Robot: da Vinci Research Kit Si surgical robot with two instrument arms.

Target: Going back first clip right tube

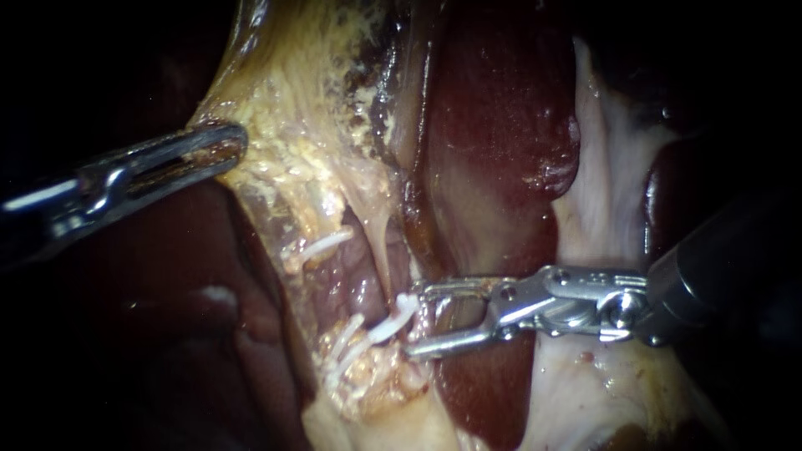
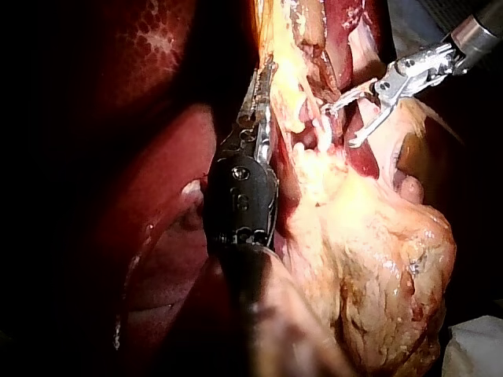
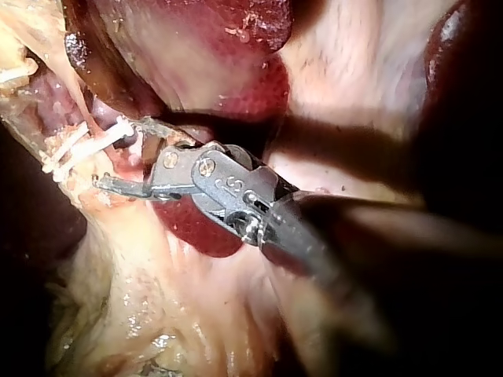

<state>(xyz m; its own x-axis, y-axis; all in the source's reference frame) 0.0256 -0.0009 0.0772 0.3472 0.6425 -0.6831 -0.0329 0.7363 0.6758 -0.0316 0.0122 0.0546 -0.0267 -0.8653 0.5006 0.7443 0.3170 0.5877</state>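
Note:
My right instrument (image 1: pixel 415 322) reaches in from the right with its jaws open and nothing between them. Its tips stand right next to a white clip (image 1: pixel 399 316) on a pale tube (image 1: pixel 386 250). Several more white clips (image 1: pixel 347 349) cluster just below it, and another clip (image 1: pixel 324 244) lies higher to the left. In the right wrist view the open jaws (image 3: pixel 126 157) face the same clips (image 3: pixel 82 148). My left instrument (image 1: pixel 232 146) enters from the left, shut on yellow fatty tissue (image 1: pixel 276 159) and holding it taut. The left wrist view shows it (image 2: pixel 263 94) beside that tissue.
Dark red liver (image 1: pixel 493 125) lies above and behind my right instrument, with pale membrane (image 1: pixel 606 192) to its right. The bulky yellowish tissue (image 2: pixel 385 259) hangs beside my left instrument's shaft (image 2: pixel 240 204). More liver (image 1: pixel 167 292) fills the lower left.

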